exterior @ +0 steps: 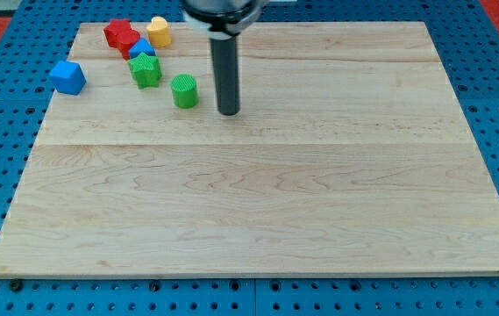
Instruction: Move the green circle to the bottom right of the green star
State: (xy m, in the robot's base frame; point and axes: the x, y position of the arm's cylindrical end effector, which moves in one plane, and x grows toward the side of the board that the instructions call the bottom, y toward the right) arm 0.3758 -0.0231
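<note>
- The green circle (185, 91), a short upright cylinder, is seen near the board's top-left area, at about four o'clock from the star, just apart.
- The green star (146, 70) is seen flat, at ten o'clock from the circle.

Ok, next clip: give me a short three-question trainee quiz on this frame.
1. True or false: my tip touches the green circle.
2. Which block lies nearest the view's left? A) blue cube B) yellow block C) red block
3. Fill in: the green circle sits to the lower ___ of the green star.

Key: 1 false, a gap shows, tip on the circle's right; 2 A; 3 right.
</note>
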